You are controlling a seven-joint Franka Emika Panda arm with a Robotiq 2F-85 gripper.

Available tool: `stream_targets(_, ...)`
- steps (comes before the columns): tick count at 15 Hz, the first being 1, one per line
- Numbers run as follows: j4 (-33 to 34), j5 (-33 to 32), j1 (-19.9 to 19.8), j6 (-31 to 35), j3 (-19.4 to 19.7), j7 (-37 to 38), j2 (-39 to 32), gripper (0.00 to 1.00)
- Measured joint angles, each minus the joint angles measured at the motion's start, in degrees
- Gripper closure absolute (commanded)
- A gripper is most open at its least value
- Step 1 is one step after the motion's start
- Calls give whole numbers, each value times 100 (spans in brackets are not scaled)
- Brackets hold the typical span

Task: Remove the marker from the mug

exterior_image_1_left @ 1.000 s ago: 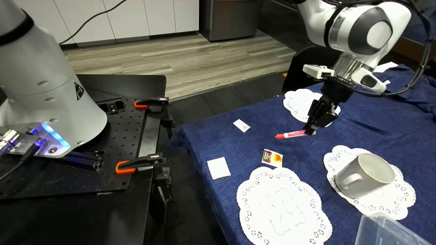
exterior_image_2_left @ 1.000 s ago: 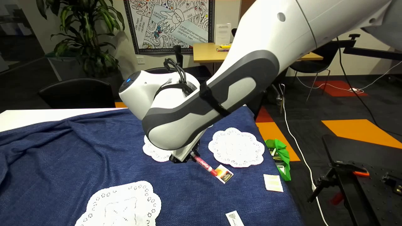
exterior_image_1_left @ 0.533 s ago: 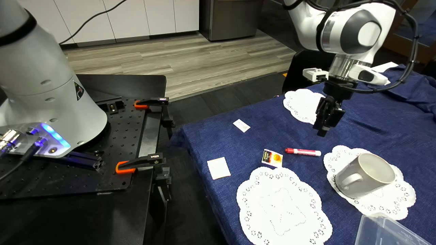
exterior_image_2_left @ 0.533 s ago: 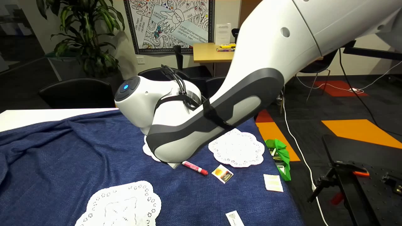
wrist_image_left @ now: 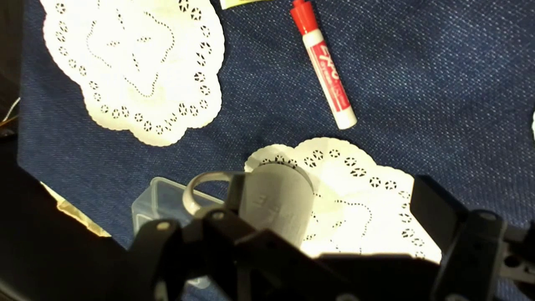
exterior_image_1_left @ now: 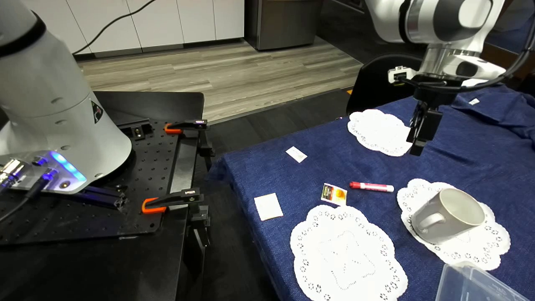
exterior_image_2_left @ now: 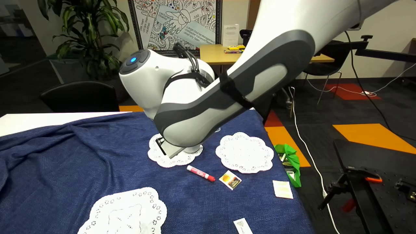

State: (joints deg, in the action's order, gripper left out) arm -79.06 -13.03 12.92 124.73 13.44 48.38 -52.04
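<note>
A second ago the gripper [wrist_image_left: 329,193] had the marker [exterior_image_1_left: 372,187] pinched; now it's lifted clear, fingers [wrist_image_left: 436,201] spread wide, holding nothing. The marker lies on the blue cloth [exterior_image_1_left: 301,179], well in from the table edge [exterior_image_1_left: 243,205] facing the robot's base [exterior_image_1_left: 62,104], just beside the doily [exterior_image_1_left: 490,243] under the mug [exterior_image_1_left: 449,215].

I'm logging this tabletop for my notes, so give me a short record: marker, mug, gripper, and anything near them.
Mug: off-white, on a lace doily
Marker: red and white, lying on the blue cloth, outside the mug
Gripper: open, holding nothing, above the blue cloth
By the marker: small packet with orange print
By the mug: clear plastic container
</note>
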Motion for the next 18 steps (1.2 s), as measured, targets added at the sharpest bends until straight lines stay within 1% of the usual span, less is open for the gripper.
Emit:
stream_targets(3,-561,0,0,234,14,337,582,0)
stream_targets(7,-1478,-32,4,717,14,846,1431,0)
stream_targets(13,-2765,-488,41,1386,12,1650,2506,0)
stream_targets(15,-2990,-581,59,1439,6,1765,2696,0)
stream_targets(18,-3062,-587,74,1445,6,1813,2752,0)
